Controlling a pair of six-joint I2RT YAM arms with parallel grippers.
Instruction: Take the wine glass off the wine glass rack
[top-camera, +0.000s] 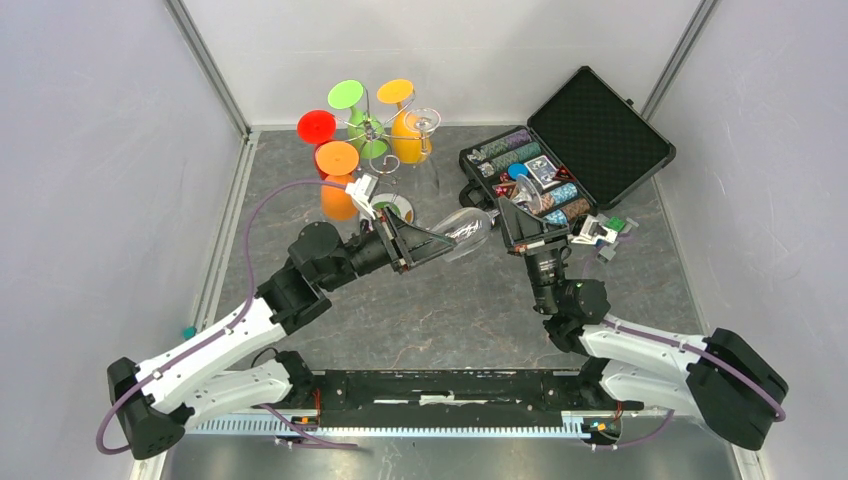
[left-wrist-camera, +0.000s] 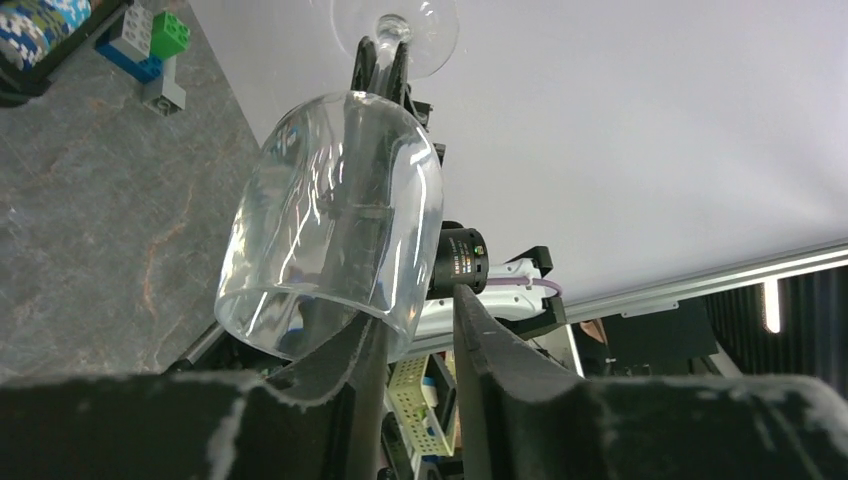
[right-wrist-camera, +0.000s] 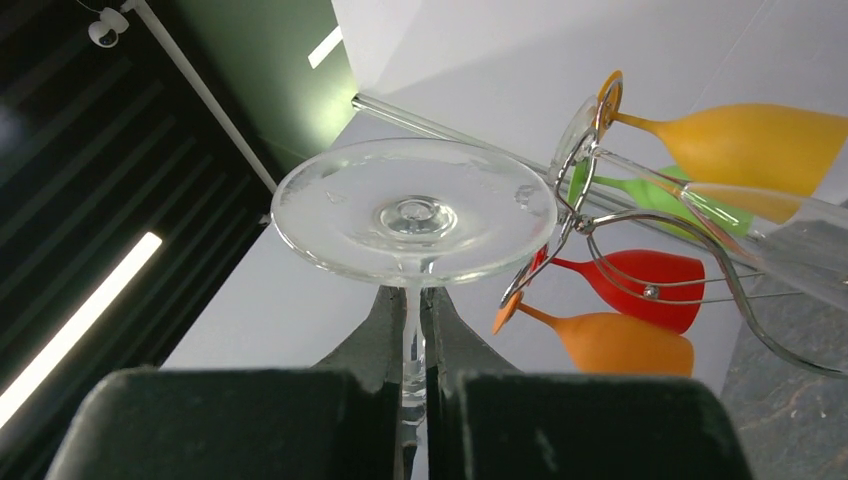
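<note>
A clear wine glass (top-camera: 466, 232) hangs tilted in the air between my two grippers, away from the wine glass rack (top-camera: 366, 128). My right gripper (right-wrist-camera: 412, 295) is shut on its thin stem just under the round foot (right-wrist-camera: 413, 210). My left gripper (left-wrist-camera: 418, 310) straddles the rim of the bowl (left-wrist-camera: 330, 220). One finger (left-wrist-camera: 350, 365) is inside the bowl. The other finger (left-wrist-camera: 485, 345) is outside, with a gap to the glass wall. The chrome rack (right-wrist-camera: 600, 235) carries red, orange, green and yellow glasses and one clear glass (top-camera: 425, 122).
An open black case (top-camera: 590, 130) with poker chips and cards lies at the back right. Toy bricks (top-camera: 610, 228) lie in front of it and also show in the left wrist view (left-wrist-camera: 150, 50). Grey walls close in both sides.
</note>
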